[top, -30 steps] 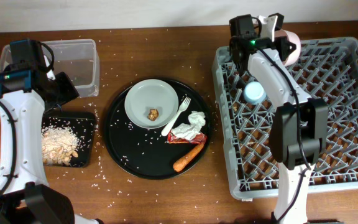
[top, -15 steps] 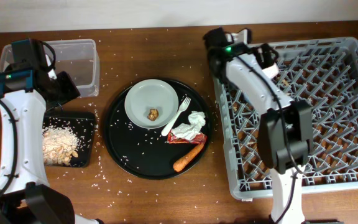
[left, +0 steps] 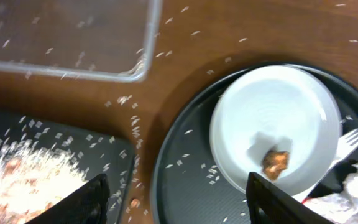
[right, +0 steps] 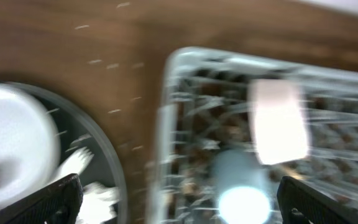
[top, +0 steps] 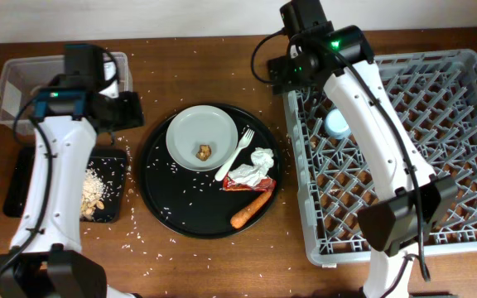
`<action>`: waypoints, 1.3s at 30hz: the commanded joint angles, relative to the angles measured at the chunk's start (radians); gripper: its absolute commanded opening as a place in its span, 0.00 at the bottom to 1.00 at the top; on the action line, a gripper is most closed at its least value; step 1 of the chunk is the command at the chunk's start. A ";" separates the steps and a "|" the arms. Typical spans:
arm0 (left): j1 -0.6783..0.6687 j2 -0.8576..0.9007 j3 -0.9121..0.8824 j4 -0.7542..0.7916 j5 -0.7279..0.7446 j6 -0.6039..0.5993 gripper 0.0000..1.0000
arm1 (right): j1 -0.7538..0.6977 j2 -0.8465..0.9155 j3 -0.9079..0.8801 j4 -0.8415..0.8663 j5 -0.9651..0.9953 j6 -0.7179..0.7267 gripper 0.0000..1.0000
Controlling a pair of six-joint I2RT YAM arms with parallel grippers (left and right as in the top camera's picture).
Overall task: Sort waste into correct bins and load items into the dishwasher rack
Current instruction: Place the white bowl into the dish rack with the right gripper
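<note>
The pale plate (top: 201, 132) with a brown chunk (top: 204, 151) lies on the round black tray, beside the fork (top: 236, 153), napkin (top: 257, 164), red wrapper (top: 240, 184) and carrot (top: 251, 209). My left gripper (top: 131, 112) hovers open and empty between the shallow black tray (left: 73, 143) of oat scraps (left: 23, 180) and the plate (left: 272, 118). My right gripper (top: 284, 73) is open and empty over the far-left corner of the grey rack (top: 470, 149). The blue cup (top: 338, 124) stands in the rack. A blurred white shape (right: 278, 121) stands in the rack beyond the cup (right: 241, 186).
The clear tub (top: 23, 79) sits at the back left, beside the left arm. Rice grains are scattered over the wooden table and the round black tray (top: 160, 199). A strip of bare wood separates the round tray from the rack.
The right gripper let go of the bowl, opened and swung left to the rack's corner. The left arm moved right from the black tray toward the round tray, its jaws wider.
</note>
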 commanded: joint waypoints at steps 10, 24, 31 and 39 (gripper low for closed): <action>-0.072 0.003 -0.001 0.023 0.006 0.042 0.71 | 0.072 0.031 -0.045 0.016 -0.299 0.144 0.92; -0.319 0.180 -0.045 0.100 0.041 0.325 0.71 | -0.009 0.037 -0.045 0.024 -0.295 0.196 0.89; -0.483 0.377 -0.045 0.166 0.041 0.513 0.70 | -0.085 0.037 -0.045 -0.018 -0.294 0.196 0.90; -0.497 0.443 -0.045 0.209 0.042 0.513 0.56 | -0.087 0.037 -0.045 -0.022 -0.291 0.195 0.90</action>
